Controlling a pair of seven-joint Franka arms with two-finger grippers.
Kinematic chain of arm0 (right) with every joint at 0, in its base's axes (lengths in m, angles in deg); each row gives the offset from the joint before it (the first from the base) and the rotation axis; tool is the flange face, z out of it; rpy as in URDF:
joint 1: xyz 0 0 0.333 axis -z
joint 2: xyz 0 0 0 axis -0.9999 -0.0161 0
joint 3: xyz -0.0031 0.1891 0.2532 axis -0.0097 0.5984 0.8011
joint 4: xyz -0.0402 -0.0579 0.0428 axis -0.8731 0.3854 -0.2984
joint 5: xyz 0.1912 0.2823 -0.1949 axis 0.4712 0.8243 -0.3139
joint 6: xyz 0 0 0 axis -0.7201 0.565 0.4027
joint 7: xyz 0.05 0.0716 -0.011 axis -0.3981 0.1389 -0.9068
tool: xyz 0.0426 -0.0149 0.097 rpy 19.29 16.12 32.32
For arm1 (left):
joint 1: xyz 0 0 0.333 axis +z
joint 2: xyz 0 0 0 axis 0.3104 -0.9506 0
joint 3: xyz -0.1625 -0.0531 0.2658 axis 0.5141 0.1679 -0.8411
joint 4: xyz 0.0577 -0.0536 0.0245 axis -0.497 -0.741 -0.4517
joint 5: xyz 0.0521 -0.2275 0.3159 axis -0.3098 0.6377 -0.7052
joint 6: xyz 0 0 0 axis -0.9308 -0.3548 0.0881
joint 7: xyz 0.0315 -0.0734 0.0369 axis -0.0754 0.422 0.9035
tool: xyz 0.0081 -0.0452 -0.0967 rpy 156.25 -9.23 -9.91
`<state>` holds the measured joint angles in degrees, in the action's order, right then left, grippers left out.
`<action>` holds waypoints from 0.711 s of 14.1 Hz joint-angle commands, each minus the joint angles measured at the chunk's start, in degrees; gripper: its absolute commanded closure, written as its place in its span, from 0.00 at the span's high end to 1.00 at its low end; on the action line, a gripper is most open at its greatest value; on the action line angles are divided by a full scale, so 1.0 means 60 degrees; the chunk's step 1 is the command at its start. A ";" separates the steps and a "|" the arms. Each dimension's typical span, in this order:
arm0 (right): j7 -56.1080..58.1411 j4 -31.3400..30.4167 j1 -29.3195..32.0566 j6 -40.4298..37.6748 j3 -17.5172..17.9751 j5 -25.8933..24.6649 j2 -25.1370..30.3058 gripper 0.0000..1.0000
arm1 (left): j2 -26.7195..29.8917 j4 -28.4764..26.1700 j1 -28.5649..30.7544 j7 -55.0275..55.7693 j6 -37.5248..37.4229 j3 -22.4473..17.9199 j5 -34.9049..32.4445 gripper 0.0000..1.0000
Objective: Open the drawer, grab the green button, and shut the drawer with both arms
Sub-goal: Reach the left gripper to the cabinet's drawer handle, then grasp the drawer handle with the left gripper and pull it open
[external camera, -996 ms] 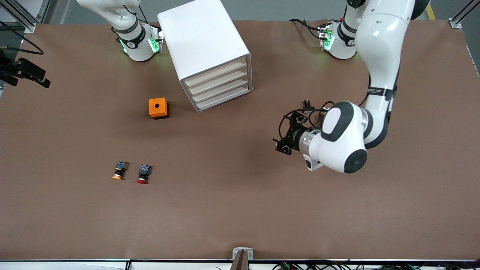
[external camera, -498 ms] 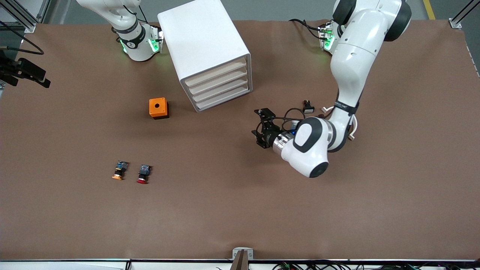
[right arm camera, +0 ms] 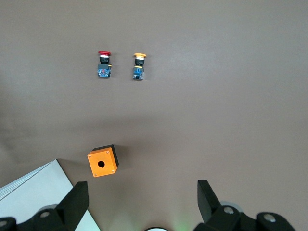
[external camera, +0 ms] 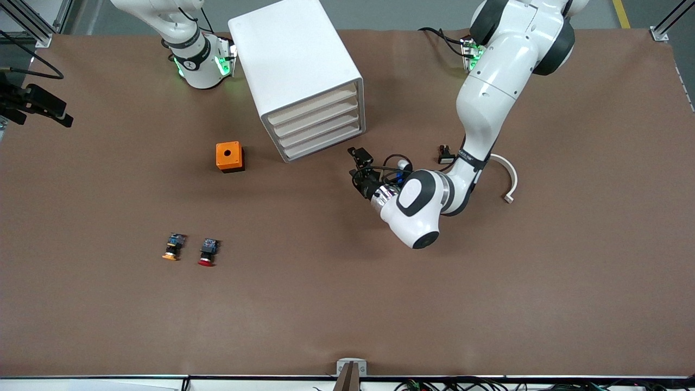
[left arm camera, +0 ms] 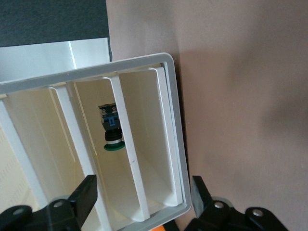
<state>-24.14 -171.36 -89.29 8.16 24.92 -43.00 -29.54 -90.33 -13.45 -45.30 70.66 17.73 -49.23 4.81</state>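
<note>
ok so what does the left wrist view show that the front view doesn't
Only the left wrist view: the green button lying inside the cabinet, and the left gripper's open fingers. Only the front view: the whole orange box, the red-capped button and orange-capped button on the table, and the left arm whole. Both: the cabinet's drawer fronts, with the left gripper in front of them.

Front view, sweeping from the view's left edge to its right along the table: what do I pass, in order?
Orange-capped button → red-capped button → orange box → cabinet → left gripper → small black part → white curved piece.
</note>
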 commanded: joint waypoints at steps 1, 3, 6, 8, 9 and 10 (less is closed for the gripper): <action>-0.0118 -0.0032 0.0051 -0.0070 0.0055 -0.0025 0.0100 1.00 | -0.0246 0.0080 -0.0151 0.0307 -0.0296 0.0099 0.0261 0.61; -0.0118 -0.0032 0.0065 -0.0070 0.0055 -0.0025 0.0100 1.00 | -0.0421 0.0050 -0.0283 0.0293 -0.0589 0.0260 0.0290 0.50; -0.0118 -0.0032 0.0051 -0.0070 0.0055 -0.0025 0.0100 1.00 | -0.0480 -0.0300 -0.0386 0.0278 -0.0737 0.0393 0.0290 0.47; -0.0118 -0.0032 0.0051 -0.0085 0.0055 -0.0025 0.0100 1.00 | -0.0480 -0.0534 -0.0386 0.0293 -0.0751 0.0495 0.0290 0.46; -0.0118 -0.0032 0.0051 -0.0085 0.0055 -0.0025 0.0100 1.00 | -0.0480 -0.0652 -0.0386 0.0307 -0.0766 0.0525 0.0290 0.46; -0.0118 -0.0032 0.0051 -0.0085 0.0055 -0.0025 0.0100 1.00 | -0.0480 -0.0740 -0.0415 0.0307 -0.0839 0.0597 0.0290 0.46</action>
<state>-24.14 -171.36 -89.29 8.15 24.92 -43.00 -29.54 -93.16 -16.78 -48.11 71.55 13.81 -46.50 5.35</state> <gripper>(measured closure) 0.000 0.542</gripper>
